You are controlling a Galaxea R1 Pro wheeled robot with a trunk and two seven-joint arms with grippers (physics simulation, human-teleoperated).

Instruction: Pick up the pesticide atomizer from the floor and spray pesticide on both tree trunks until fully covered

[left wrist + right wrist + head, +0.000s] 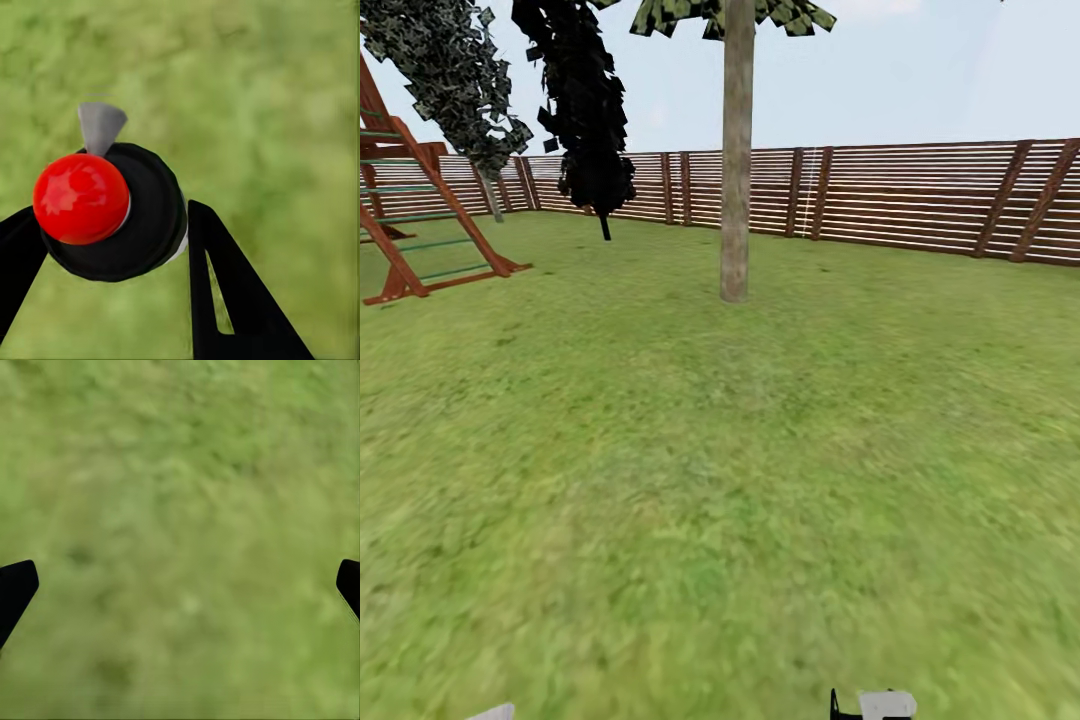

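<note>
Blurred green grass floor is bounded far off by a slatted wooden fence. A smooth mottled tree trunk stands ahead. The round black, red-topped pesticide atomizer is grasped by the left claw; no label is readable. The right claw is spread wide.

The head view looks forward across the lawn toward the fence (far off); both wrist views face straight down, close over that same grass

red-topped black atomizer, mottled grey-brown trunk, green grass
</note>
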